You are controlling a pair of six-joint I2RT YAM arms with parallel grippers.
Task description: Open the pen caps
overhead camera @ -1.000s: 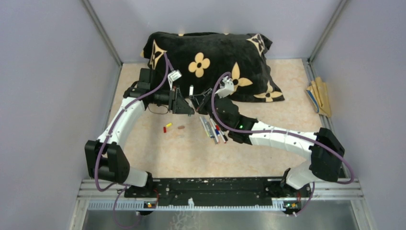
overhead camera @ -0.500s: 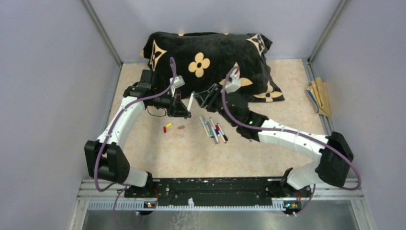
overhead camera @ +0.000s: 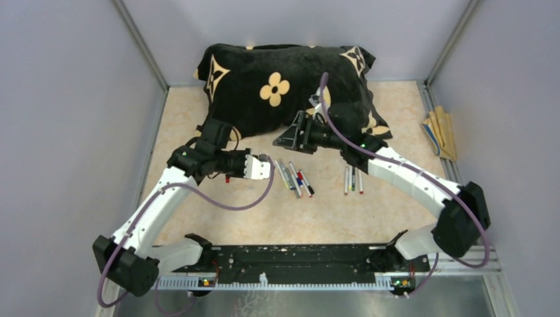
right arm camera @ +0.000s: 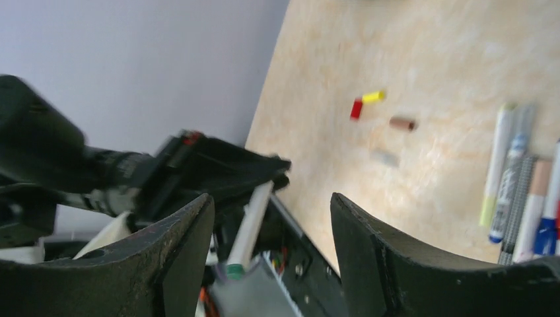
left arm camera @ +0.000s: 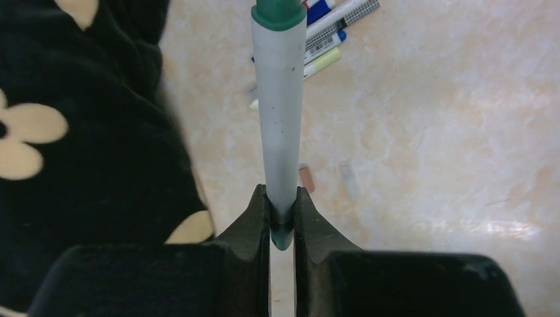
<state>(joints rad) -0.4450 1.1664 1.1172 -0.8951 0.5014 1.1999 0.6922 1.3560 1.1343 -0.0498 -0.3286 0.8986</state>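
The left gripper (left arm camera: pixel 282 198) is closed tight on one pen (left arm camera: pixel 280 105) and holds it by the thin tail end only. The barrel rises from the jaws toward the left wrist camera. The green cap (left arm camera: pixel 279 12), the wider green end, is on the free end, close to the lens, and it is not off yet. The right gripper (right arm camera: pixel 271 198) is open and holds nothing. It hangs near the front edge of the pillow (overhead camera: pixel 297 66), and its own view looks across at the held pen.

The step in hand seems to be passing the pen to the right gripper for a new hold. To do it well, the right gripper should come in along the line of the barrel, with the jaws wide enough to pass on both sides of the cap. It should close firmly on the pen before the left gripper lets go. There is little room, because the cap is next to the left camera housing, so the approach should be slow. A sideways push can turn the pen in the left gripper, which has only a short hold on it.

Other pens (overhead camera: pixel 295 178) lie on the surface (overhead camera: pixel 396 218) just beside the left gripper, and a second group (overhead camera: pixel 352 179) lies further right. Loose caps (right arm camera: pixel 356 109) lie apart from them, and that looks like a good place to drop this one.
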